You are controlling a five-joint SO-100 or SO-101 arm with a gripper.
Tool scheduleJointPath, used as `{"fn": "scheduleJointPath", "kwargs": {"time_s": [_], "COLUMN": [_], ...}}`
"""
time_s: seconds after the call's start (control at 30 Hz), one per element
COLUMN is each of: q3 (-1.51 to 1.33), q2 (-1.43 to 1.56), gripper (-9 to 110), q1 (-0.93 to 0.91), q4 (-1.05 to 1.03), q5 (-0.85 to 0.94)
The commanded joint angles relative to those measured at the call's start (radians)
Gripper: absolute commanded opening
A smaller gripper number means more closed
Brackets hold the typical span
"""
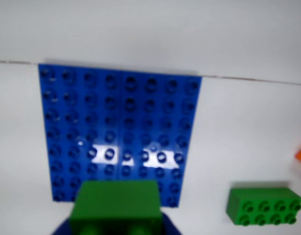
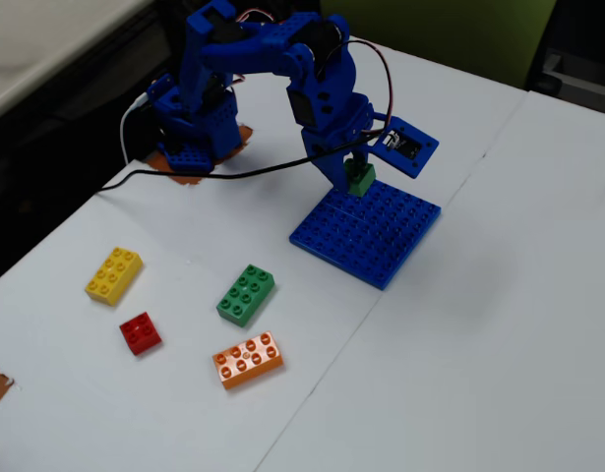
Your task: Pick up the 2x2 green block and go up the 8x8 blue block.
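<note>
While the gripper point(image 2: 357, 175) hangs over the near-arm edge of the 8x8 blue block point(image 2: 381, 231) in the fixed view, its fingers are closed onto the 2x2 green block point(image 2: 360, 179), which sits clamped between them w/ its underside just above the plate's studs; whether it touches the studs can't be told from this angle. In the wrist view the same green block point(image 1: 117, 203) fills the bottom centre, held w/ two studs facing the camera, blurred, and blue gripper parts show at either side of it at the bottom edge. Beyond it the blue plate point(image 1: 116, 112) lies flat on the white table point(image 2: 499, 324), approx. square-on to the camera, w/ glare across one row of studs.

Other bricks on the table, fixed view: a 2x4 green brick point(image 2: 246, 294) near the plate's left side, also seen at lower right in the wrist view point(image 1: 264, 205); an orange brick point(image 2: 248, 359) just in front of it; a red brick point(image 2: 141, 332) and a yellow brick point(image 2: 114, 275) further left, all apart from each other. Arm base point(image 2: 194, 128) sits at the table's far-left edge, black cable point(image 2: 213, 173) trailing past it from the camera at the gripper.
</note>
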State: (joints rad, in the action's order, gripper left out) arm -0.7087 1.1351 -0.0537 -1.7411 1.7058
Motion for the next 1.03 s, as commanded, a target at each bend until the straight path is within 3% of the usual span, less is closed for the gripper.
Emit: {"fn": "scheduleJointPath", "kwargs": {"time_s": [0.0, 1.0], "q3": [-0.002, -0.015], "q2": [0.032, 0.035], "gripper": [1, 1], "q1": [0.000, 0.000], "q4": [-0.006, -0.006], "q5": [0.002, 0.008]}}
